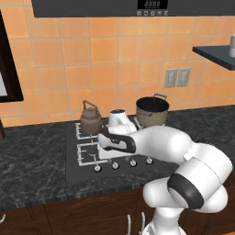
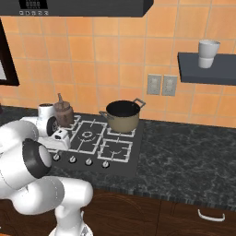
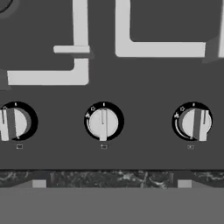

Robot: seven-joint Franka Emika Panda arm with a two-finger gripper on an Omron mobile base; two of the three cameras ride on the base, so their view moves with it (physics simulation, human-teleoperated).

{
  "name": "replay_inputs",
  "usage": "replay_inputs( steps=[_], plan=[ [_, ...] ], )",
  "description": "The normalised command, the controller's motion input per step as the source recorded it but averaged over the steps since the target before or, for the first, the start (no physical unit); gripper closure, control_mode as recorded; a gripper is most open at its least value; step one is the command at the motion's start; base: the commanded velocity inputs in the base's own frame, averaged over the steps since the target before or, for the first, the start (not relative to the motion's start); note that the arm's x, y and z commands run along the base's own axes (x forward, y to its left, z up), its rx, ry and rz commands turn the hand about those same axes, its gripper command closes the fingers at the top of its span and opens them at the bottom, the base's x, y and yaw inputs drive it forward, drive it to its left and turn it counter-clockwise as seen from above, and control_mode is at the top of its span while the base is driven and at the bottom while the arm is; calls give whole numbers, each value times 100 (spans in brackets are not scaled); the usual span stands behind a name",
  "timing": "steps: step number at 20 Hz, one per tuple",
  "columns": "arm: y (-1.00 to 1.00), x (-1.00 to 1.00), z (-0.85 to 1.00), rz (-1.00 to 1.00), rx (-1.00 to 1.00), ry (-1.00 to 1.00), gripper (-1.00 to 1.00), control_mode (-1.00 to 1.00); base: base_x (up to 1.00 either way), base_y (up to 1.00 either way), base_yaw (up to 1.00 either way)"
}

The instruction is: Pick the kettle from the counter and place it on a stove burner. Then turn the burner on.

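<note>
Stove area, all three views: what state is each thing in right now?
kettle: upright on a rear stove burner, off the counter
stockpot: upright on a back burner, no lid
middle knob: pointer straight up
claw: above the knob row, touching nothing; open or shut cannot be told
cup: upright on the wall shelf

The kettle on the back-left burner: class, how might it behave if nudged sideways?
The kettle looks squat and wide-based, so it would probably slide rather than tip. Its metal-looking body seems rigid. Sitting on the wire grate, it might catch on the bars.
</note>
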Motion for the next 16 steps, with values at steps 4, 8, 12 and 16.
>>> replay_inputs(
  steps=[4, 8, 12, 16],
  plan=[
    [15, 2, -14, 0, 0, -11, -100, -100, 0, 0, 0],
    [2, 4, -38, 0, 0, 0, -100, -100, 0, 0, 0],
    [0, 0, -29, 0, 0, 5, -100, -100, 0, 0, 0],
    [0, 9, -7, 0, 0, 0, -100, -100, 0, 0, 0]
  ],
)
